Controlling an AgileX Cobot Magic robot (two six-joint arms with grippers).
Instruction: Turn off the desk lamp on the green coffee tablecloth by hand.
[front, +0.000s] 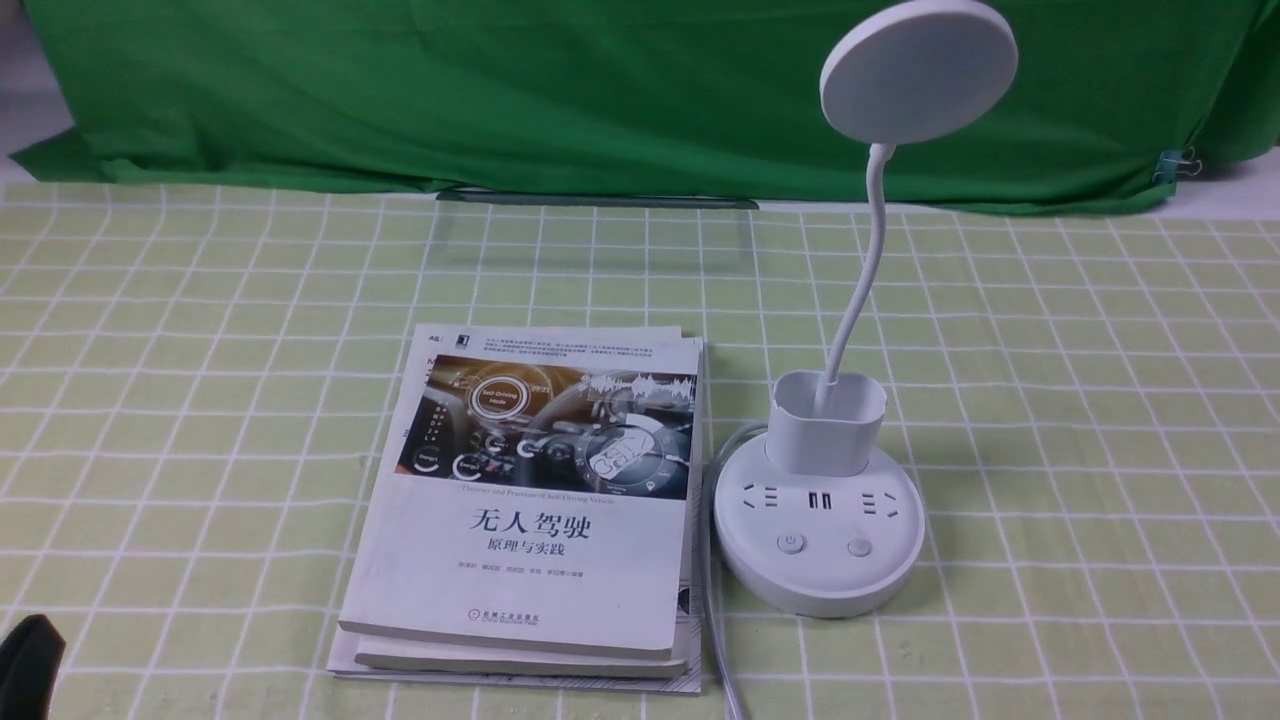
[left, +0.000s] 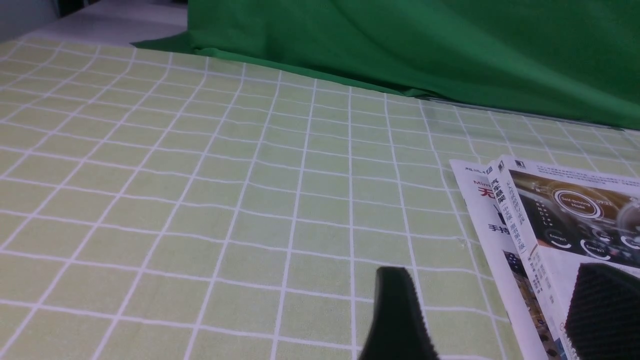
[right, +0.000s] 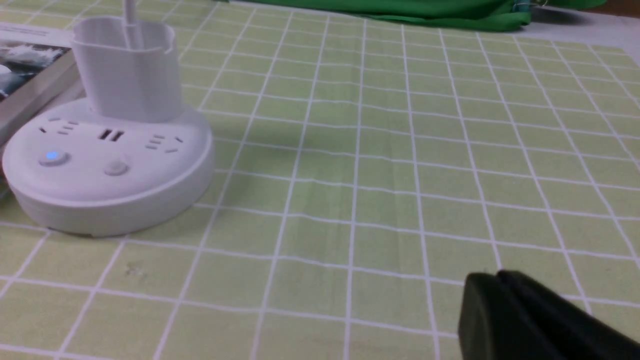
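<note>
The lamp (front: 822, 530) stands right of the tablecloth's (front: 1080, 400) centre. The left gripper's (left: 487, 310) jaws are wide apart, empty; the right gripper's (right: 500, 300) are nearly together, empty. A green backdrop (front: 600, 100) hangs along the far edge. Books (front: 530, 560) lie just beside the lamp.

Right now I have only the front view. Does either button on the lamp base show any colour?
Observer: Yes. In the right wrist view, the power button on the lamp base shows blue.
Operator: I can't see the right gripper. How is it?
Observer: The right gripper shows in its wrist view, its tips together, apart from the base.
Operator: And the left? I have just a dark tip in the corner.
Observer: The left wrist view shows both fingers of the left gripper, spread apart, gripping nothing.
</note>
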